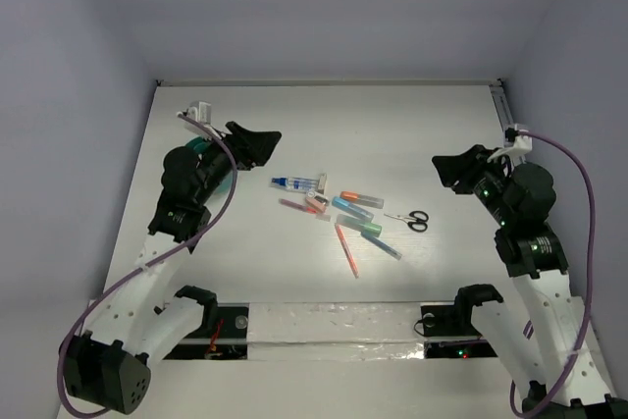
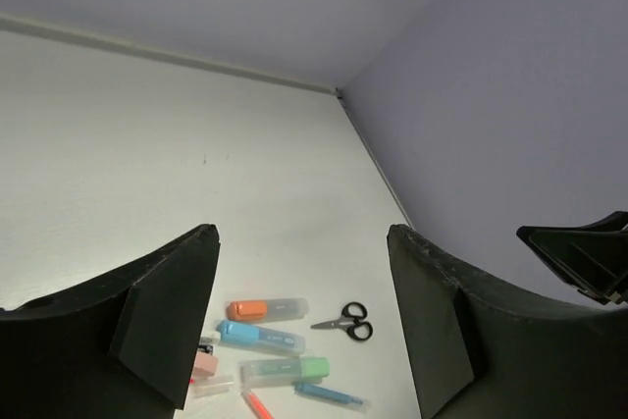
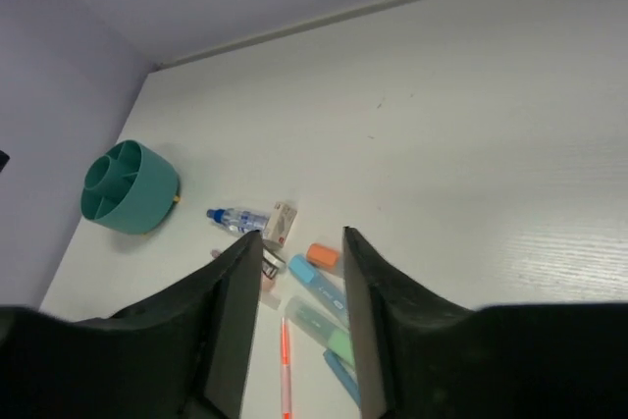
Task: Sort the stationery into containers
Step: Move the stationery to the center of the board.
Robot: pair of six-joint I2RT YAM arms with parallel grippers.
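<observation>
The stationery lies in a loose cluster mid-table: a white blue-capped tube (image 1: 294, 183), an orange highlighter (image 1: 358, 196), a blue highlighter (image 1: 348, 207), a green-capped one (image 1: 363, 226), a slim orange pen (image 1: 345, 249), a blue pen (image 1: 386, 247) and small black scissors (image 1: 412, 220). The teal pot (image 3: 129, 186) stands left of them, mostly hidden behind my left arm in the top view (image 1: 201, 149). My left gripper (image 1: 257, 144) is open and empty, above the table left of the cluster. My right gripper (image 1: 449, 169) is open and empty, right of the scissors.
Grey walls close the table at the back and both sides. A white rail (image 1: 505, 110) runs along the back right edge. A taped strip (image 1: 334, 321) lies along the near edge between the arm bases.
</observation>
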